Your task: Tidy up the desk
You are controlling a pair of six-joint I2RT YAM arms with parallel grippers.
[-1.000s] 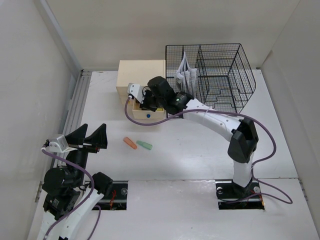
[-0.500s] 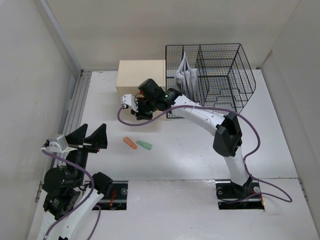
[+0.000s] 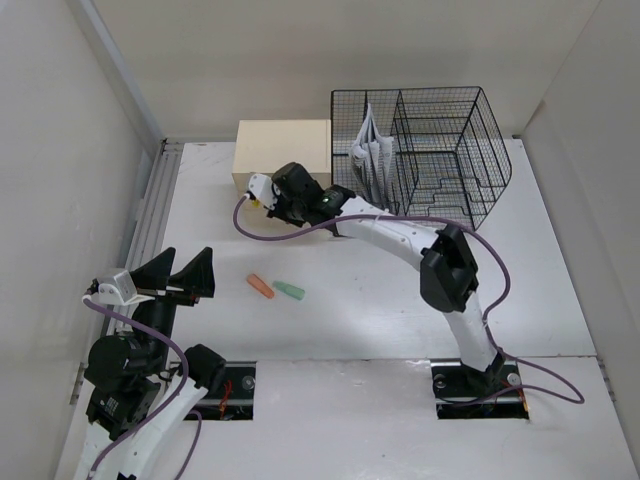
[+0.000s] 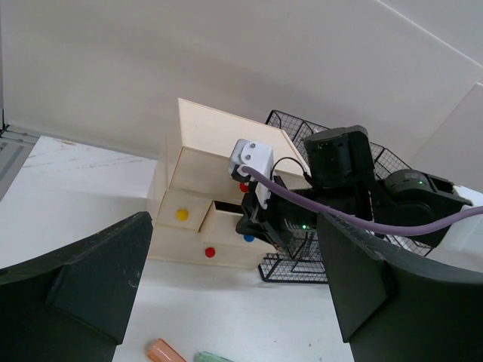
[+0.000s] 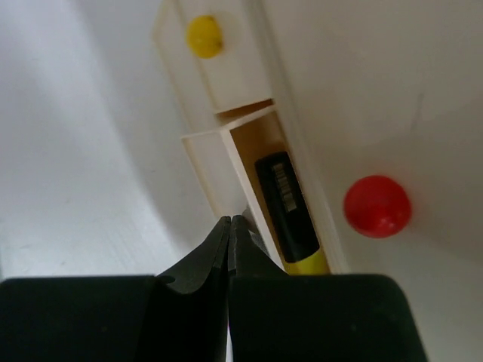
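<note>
The desk (image 3: 380,310) is a wide white tabletop. At its back stands a cream drawer box (image 3: 283,150). My right gripper (image 3: 268,196) is shut with nothing in it. Its tips (image 5: 230,220) rest against the front of a drawer (image 5: 207,170) that stands slightly out. Inside that drawer lies a black and yellow marker (image 5: 290,219). The left wrist view shows the same drawer with a blue knob (image 4: 249,238). My left gripper (image 3: 180,275) hangs wide open and empty at the near left. An orange marker (image 3: 260,286) and a green marker (image 3: 290,290) lie loose on the desk between the arms.
A black wire-mesh rack (image 3: 430,150) holding a folded grey-white cloth item stands right of the drawer box. Grey slotted rails (image 3: 150,210) run along the desk's left edge. White walls close in the back and both sides. The box also has yellow (image 4: 182,214) and red (image 4: 210,252) knobs.
My right arm has swung towards the drawer box and pushed the pulled-out blue-knob drawer nearly all the way in. The left arm and both loose markers have not moved.
</note>
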